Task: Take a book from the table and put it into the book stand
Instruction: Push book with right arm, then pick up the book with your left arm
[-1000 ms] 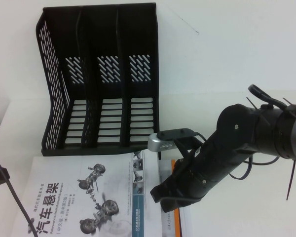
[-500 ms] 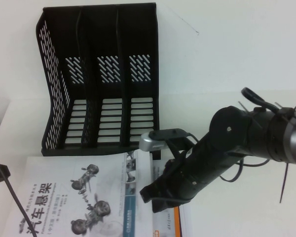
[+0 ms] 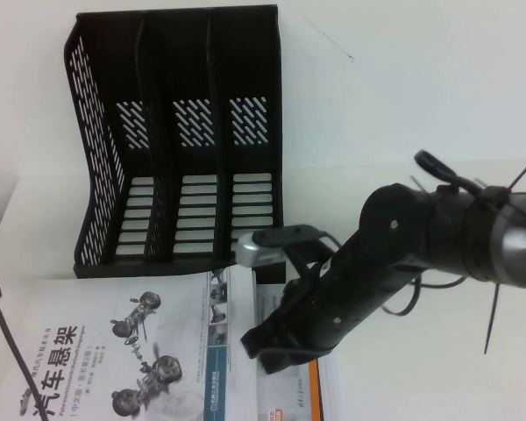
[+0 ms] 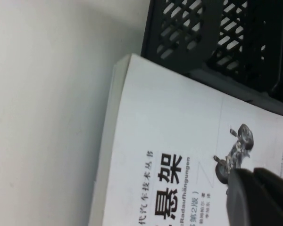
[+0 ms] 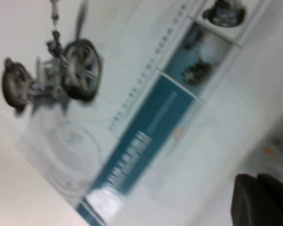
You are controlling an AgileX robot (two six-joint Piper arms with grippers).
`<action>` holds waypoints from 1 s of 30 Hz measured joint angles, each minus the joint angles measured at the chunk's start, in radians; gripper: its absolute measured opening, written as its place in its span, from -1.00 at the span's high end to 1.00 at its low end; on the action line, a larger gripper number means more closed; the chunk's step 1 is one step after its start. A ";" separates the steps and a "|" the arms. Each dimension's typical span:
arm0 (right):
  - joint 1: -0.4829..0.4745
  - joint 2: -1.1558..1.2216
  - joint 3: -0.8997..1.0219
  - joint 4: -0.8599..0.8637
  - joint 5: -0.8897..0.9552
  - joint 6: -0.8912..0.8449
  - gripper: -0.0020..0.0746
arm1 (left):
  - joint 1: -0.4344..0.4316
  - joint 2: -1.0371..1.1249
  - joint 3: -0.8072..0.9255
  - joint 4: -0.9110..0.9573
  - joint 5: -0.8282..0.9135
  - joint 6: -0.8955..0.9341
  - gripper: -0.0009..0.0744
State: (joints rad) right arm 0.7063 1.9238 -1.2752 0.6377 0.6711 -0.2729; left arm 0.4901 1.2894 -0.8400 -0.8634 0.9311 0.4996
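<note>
The white-grey book (image 3: 114, 351) with black Chinese title and car suspension pictures lies flat on the table (image 3: 421, 105), just in front of the black three-slot book stand (image 3: 180, 132). My right gripper (image 3: 272, 351) is low over the book's spine edge; in the right wrist view its dark fingers (image 5: 254, 181) lie together, shut, to the right of the blue-grey strip of the book (image 5: 132, 117). My left gripper (image 4: 252, 175) is shut and hovers over the cover of the book (image 4: 170, 141) near the stand's front wall (image 4: 217, 37). All three slots of the stand hold nothing.
An orange-bordered book (image 3: 320, 390) lies under the right arm, beside the white-grey book's spine. A thin black cable of the left arm (image 3: 9, 342) crosses the book's left edge. Bare white table lies to the right of the stand and behind the right arm.
My right arm has moved to the left. The white-grey book has slid the same way with it, away from the orange-bordered book.
</note>
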 joint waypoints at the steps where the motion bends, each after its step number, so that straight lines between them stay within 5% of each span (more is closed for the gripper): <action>1: -0.002 -0.010 0.000 -0.029 0.005 0.015 0.94 | 0.002 0.010 -0.024 0.014 0.018 -0.004 0.99; 11: -0.112 -0.227 0.000 -0.174 0.075 0.064 0.94 | 0.163 0.240 -0.142 -0.078 0.228 0.093 0.99; 21: -0.140 -0.265 0.052 -0.028 0.108 -0.043 0.94 | 0.170 0.430 -0.147 -0.162 0.242 0.333 0.95; 24: -0.140 -0.265 0.119 0.047 0.083 -0.099 0.94 | 0.170 0.457 -0.147 -0.174 0.244 0.346 0.70; 30: -0.140 -0.265 0.245 0.138 0.031 -0.176 0.94 | 0.178 0.524 -0.150 -0.178 0.244 0.333 -0.32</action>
State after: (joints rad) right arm 0.5660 1.6592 -1.0306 0.7759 0.7026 -0.4490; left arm 0.6678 1.8138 -0.9896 -1.0418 1.1756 0.8331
